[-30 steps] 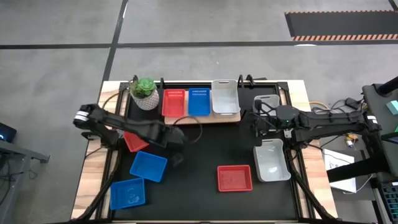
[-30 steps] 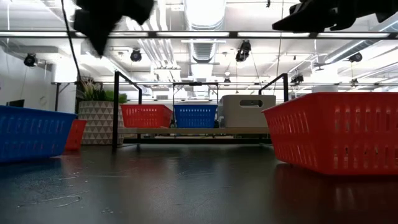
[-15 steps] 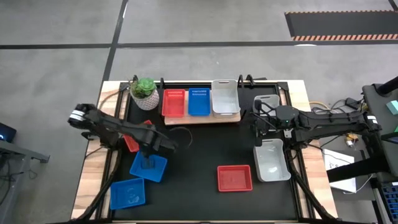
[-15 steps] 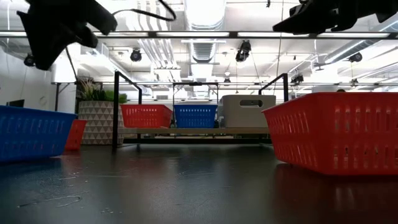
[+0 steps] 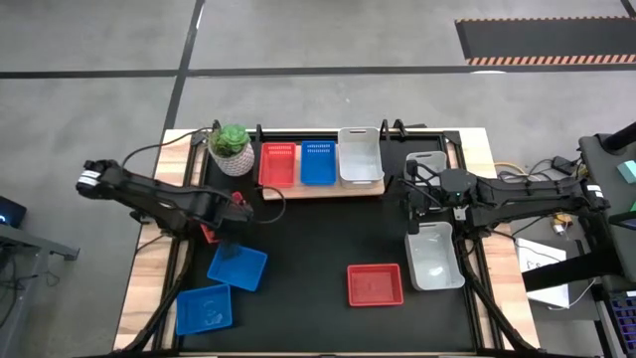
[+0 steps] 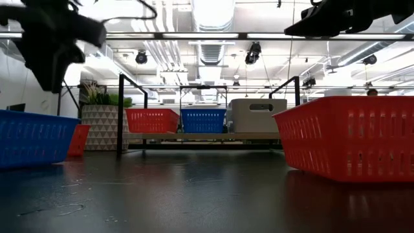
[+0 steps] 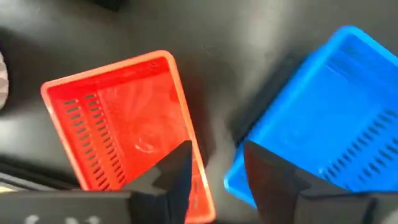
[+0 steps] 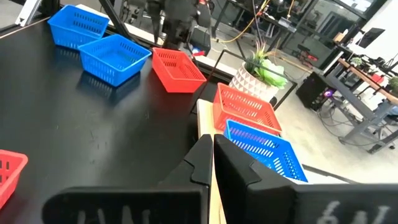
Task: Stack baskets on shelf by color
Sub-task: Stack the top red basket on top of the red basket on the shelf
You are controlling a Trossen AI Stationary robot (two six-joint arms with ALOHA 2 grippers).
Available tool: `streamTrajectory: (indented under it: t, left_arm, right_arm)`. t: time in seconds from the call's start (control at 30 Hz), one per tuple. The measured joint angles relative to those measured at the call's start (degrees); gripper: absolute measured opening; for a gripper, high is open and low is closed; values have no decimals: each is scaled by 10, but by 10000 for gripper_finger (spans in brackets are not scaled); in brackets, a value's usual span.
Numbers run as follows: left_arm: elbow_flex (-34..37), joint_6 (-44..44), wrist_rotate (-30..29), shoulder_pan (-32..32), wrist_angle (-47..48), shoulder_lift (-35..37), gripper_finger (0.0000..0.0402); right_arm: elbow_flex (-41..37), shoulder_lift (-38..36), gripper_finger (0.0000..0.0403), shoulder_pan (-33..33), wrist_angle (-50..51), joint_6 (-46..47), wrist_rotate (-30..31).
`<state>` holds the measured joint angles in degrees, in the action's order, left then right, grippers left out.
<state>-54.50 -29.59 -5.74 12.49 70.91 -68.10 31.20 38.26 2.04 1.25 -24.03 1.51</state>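
Left claw (image 7: 214,171) has pulled back from the blue basket (image 5: 237,266) to hang over the loose red basket (image 7: 124,127), fingers now parted
Right claw (image 8: 211,163) stays closed near the shelf (image 5: 323,189), which carries one red, one blue, one grey basket

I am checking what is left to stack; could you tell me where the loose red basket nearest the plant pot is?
In the high view, that red basket lies on the table's left side, below the plant pot, under the left tool, beside a blue basket.
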Motion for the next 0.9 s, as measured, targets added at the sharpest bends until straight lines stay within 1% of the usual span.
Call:
streamTrajectory:
  t: [0.1,0.2,0.3,0.57,0.63,0.73,0.8,0.83,0.9]
  left_arm:
    - [27,-27,-11,-12,-40,-9,144]
    - [42,-46,-45,-24,-88,-30,145]
    - [47,-59,-69,-35,-96,-62,143]
    - [42,-40,-68,-45,-104,-136,121]
    - [39,-23,-68,-45,-105,-148,105]
    - [27,28,-68,-41,-105,-163,62]
    - [12,82,-54,-33,-104,-169,25]
    - [-1,116,-43,-27,-105,-172,14]
    - [-28,182,-39,-12,-113,-175,8]
  right_arm:
    - [0,0,9,0,0,0,0]
    - [0,0,9,0,0,0,0]
    - [0,0,9,0,0,-1,0]
    - [0,0,9,0,0,0,0]
    - [0,0,9,0,0,0,0]
    - [0,0,9,0,1,0,0]
    - [0,0,9,0,2,0,0]
    - [0,0,9,0,2,0,0]
    - [0,1,9,0,2,0,0]
